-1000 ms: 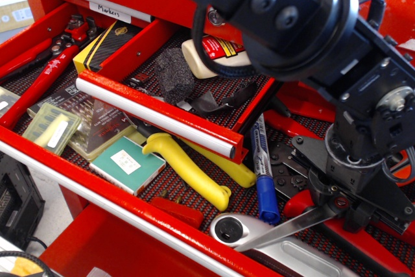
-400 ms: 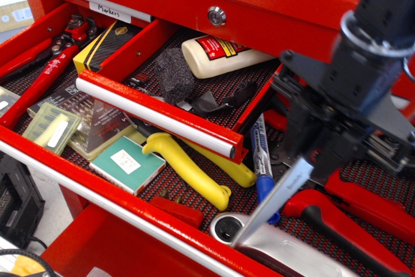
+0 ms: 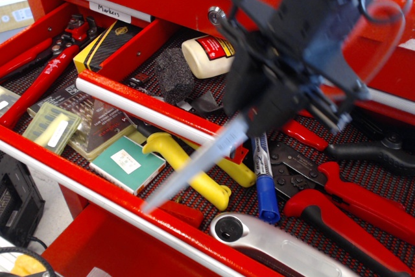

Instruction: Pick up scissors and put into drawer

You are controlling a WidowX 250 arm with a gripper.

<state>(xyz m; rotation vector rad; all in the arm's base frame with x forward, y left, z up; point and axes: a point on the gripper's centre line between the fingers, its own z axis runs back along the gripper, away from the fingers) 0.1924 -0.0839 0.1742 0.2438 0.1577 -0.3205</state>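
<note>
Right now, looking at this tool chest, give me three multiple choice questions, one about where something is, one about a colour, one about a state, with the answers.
1. Where does the tip of the scissors' blade point?
A. Up at the keyhole
B. Down toward the front edge of the large drawer
C. Into the glue bottle

2. What colour is the cap of the marker lying beside the yellow handle?
A. Blue
B. Green
C. White

3. What state are the scissors in?
A. Lying flat on the mat
B. Held up in the air by the gripper
C. Shut away in a closed drawer

Answers: 1 B, the blade slants down and left with its tip over the red front rail. 2 A, the wide end is plainly blue. 3 B, the blade sticks out below the dark gripper, clear of the tools.
</note>
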